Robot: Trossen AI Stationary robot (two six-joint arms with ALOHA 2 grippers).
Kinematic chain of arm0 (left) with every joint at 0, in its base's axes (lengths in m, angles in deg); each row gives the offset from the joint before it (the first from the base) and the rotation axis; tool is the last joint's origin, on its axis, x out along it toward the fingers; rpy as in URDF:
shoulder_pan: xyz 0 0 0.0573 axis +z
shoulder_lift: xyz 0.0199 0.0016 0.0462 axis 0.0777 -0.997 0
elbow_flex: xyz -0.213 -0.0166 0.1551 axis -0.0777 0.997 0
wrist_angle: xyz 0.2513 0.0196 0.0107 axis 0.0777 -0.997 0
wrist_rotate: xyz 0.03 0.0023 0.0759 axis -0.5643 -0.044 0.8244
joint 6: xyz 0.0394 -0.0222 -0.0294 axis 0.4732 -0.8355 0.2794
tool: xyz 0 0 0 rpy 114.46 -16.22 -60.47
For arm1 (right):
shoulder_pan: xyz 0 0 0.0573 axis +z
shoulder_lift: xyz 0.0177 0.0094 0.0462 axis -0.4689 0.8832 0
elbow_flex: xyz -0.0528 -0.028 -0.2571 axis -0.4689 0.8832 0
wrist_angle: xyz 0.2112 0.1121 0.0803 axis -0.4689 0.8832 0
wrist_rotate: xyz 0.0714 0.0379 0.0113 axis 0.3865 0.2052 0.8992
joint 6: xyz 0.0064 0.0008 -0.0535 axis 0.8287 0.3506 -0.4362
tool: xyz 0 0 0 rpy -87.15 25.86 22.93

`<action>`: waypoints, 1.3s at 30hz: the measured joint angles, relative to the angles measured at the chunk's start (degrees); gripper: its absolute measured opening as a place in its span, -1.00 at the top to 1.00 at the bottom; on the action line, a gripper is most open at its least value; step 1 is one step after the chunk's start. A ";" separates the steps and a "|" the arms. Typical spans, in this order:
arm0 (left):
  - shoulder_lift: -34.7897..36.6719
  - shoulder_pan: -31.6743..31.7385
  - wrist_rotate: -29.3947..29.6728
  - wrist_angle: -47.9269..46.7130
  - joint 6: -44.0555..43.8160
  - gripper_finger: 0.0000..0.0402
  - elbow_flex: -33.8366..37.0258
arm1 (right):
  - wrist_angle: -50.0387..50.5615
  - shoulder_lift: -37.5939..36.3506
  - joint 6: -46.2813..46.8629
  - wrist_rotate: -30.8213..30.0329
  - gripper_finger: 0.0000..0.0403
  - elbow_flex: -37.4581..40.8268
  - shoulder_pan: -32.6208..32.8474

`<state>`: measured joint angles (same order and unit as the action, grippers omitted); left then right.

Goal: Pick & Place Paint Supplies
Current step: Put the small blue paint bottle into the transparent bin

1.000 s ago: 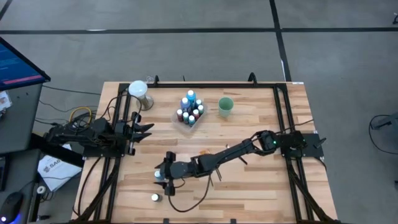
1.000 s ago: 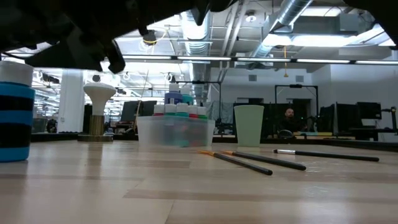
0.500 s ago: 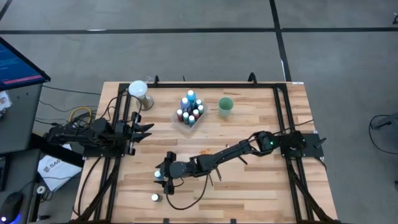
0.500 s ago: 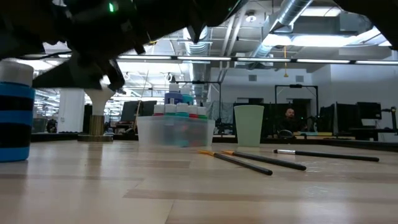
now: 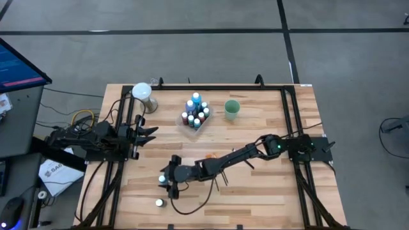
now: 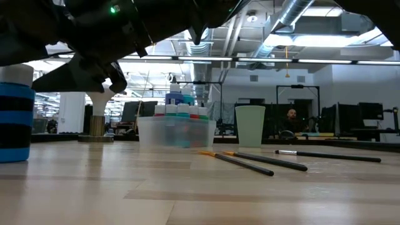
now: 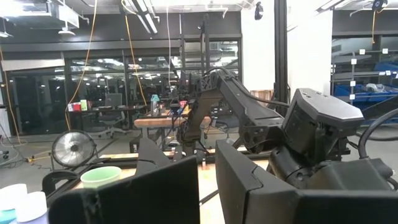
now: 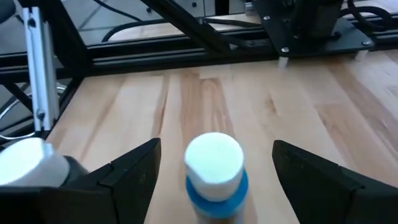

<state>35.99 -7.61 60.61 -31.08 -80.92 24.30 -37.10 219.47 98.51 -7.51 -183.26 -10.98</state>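
A blue bottle with a white cap (image 8: 213, 167) stands upright on the wood table, left of centre (image 5: 163, 180). My right gripper (image 5: 168, 181) is open, reaching in from the right. One finger (image 8: 127, 174) stands on each side of the bottle, touching nothing. In the low view the gripper (image 6: 94, 72) hangs just above and right of the bottle (image 6: 15, 115). A small white-capped bottle (image 5: 159, 203) stands nearer the front edge. Three brushes (image 6: 250, 160) lie flat, partly under the right arm. My left gripper (image 5: 151, 133) waits shut at the left side.
A clear tray (image 5: 195, 122) holding several small bottles stands at the far middle, and a green cup (image 5: 231, 109) is to its right. A white mushroom-shaped object (image 5: 143, 94) stands at the far left. Black frame rails (image 5: 291, 121) run along the table's sides.
My right gripper has sunk a little toward the blue bottle and stayed open. The bottle has not moved.
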 joint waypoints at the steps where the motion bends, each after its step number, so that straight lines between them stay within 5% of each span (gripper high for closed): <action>1: 0.00 0.00 -0.01 0.02 0.00 1.00 0.00 | -0.11 0.08 -0.02 0.00 -0.50 0.00 -0.11; 11: 0.00 0.00 -0.01 0.24 0.00 1.00 0.00 | 2.38 0.24 0.04 0.02 -0.31 0.00 -0.73; 19: 0.00 0.00 -0.01 0.42 -0.01 1.00 0.00 | 6.58 0.25 3.47 0.02 0.40 -0.01 -0.78; 28: 0.00 0.00 -0.02 0.52 0.00 1.00 0.00 | 8.81 -0.87 6.84 0.13 0.41 0.03 -0.60; 39: 0.00 0.00 -0.02 0.92 0.00 1.00 0.00 | 18.44 -10.53 7.08 -3.47 0.41 0.11 0.28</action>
<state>35.99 -7.61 60.59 -30.16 -80.92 24.30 -18.66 208.94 105.59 -10.98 -183.15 -10.70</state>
